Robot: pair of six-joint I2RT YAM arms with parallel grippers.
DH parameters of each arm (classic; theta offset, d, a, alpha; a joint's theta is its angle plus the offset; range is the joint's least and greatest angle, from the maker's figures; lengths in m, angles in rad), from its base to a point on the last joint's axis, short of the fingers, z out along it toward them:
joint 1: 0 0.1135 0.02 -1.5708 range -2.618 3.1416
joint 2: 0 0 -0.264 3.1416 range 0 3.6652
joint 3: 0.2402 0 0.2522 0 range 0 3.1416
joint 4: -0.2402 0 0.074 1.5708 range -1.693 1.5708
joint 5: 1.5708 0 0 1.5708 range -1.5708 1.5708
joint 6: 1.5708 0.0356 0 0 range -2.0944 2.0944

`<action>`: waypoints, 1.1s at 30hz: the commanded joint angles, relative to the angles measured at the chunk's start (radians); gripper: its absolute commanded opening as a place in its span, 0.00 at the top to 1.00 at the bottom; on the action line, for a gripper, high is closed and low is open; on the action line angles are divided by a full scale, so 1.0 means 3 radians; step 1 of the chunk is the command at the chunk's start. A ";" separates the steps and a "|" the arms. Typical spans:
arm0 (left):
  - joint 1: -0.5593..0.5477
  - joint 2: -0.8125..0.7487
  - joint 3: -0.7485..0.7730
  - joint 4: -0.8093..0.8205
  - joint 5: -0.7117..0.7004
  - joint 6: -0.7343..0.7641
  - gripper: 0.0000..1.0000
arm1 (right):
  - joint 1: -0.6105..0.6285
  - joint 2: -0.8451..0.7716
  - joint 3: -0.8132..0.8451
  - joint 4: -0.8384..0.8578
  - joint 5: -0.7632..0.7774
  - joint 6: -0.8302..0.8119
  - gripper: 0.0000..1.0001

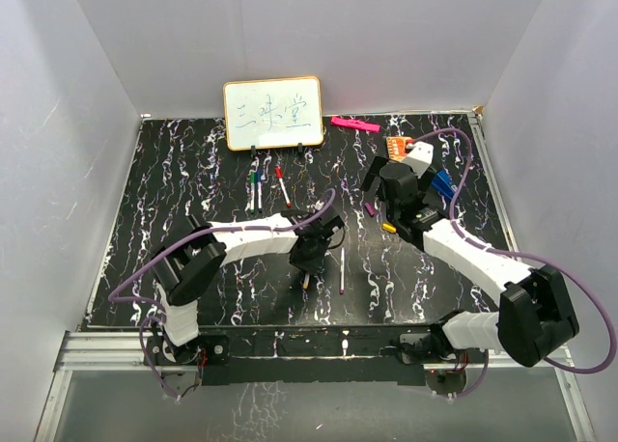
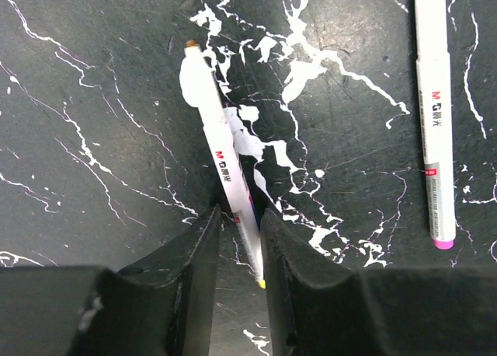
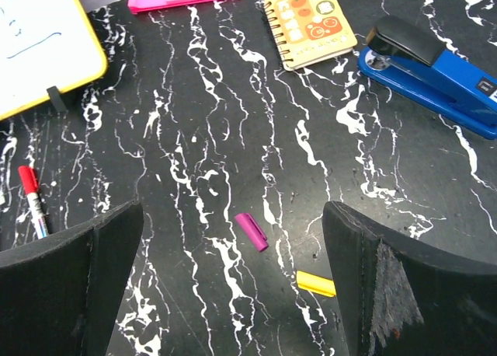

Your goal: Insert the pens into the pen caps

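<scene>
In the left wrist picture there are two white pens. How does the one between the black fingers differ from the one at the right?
The white pen with the yellow end sits between the fingers of the left gripper; the white pen with the pink end lies free on the black marbled table. The yellow-ended pen slants across the view; the pink-ended one runs almost straight up. Both have white barrels bearing the same print.

Blk marbled table (image 1: 174, 191), pens (image 2: 433, 115), caps (image 3: 251, 232), stapler (image 3: 435, 76), notepad (image 3: 311, 23)

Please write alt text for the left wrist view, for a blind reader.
The left gripper, jaws nearly closed, straddles a white pen with a yellow end. A second pen, pink-ended, lies apart on the black marbled table.
</scene>
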 commanded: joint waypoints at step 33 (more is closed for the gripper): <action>0.0420 0.0094 -0.0789 0.0154 0.0184 0.0296 1.00 | -0.0268 0.0476 0.0484 -0.1428 -0.0620 -0.0797 0.19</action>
